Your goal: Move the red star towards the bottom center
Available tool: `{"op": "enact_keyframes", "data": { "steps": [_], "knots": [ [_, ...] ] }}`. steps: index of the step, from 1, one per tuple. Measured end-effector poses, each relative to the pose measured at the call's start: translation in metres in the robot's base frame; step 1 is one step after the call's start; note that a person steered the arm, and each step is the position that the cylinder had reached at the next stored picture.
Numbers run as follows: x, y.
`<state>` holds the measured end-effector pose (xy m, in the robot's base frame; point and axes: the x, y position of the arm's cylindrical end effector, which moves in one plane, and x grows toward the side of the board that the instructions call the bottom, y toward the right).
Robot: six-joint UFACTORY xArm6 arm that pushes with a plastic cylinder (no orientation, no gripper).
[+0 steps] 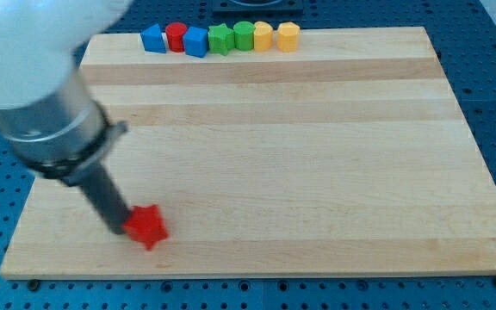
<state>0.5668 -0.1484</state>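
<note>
The red star [147, 226] lies on the wooden board [300, 155] near the view's bottom left. My tip [119, 229] is at the star's left side, touching it or nearly so. The dark rod slants up to the view's left into the blurred arm body [41, 103].
A row of blocks lines the board's top edge: a blue block [152, 38], a red cylinder [176, 36], a blue block [196, 41], a green star [221, 39], a green block [244, 36], a yellow block [263, 36] and a yellow block [288, 37].
</note>
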Motion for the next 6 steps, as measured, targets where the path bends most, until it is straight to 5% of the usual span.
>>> {"op": "enact_keyframes", "data": {
  "steps": [1, 3, 6],
  "knots": [
    [-0.002, 0.025],
    [0.036, -0.026],
    [-0.046, 0.09]
  ]
}}
